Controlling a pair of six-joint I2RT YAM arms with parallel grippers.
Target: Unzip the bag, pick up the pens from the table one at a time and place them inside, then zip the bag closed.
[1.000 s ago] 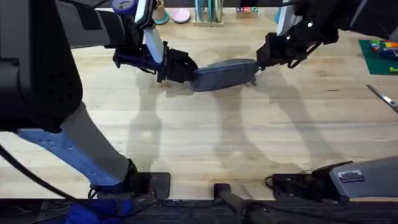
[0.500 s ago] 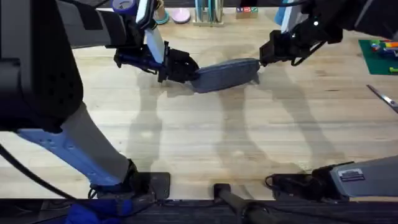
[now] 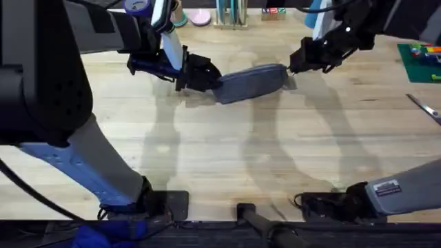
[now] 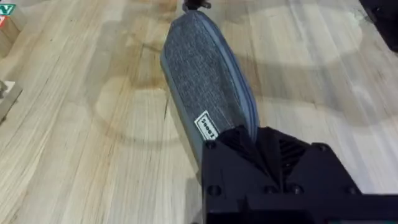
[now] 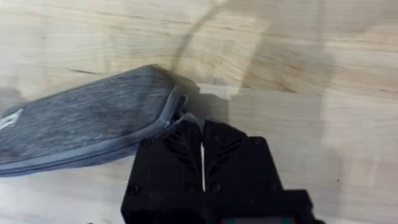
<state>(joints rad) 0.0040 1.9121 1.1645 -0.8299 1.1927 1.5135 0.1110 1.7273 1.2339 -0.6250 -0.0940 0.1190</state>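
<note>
While left claw [image 4: 249, 140] grips bag [image 3: 249, 81] (white label).

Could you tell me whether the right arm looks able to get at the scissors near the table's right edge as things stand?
Probably not right away: the right gripper is shut at the end of the bag, away from the scissors. The table between them looks bare, so once it lets go the way seems free.

A green mat [image 3: 418, 60] carrying small coloured blocks lies at the right edge; silver scissors [image 3: 424, 107] lie just below it.
</note>
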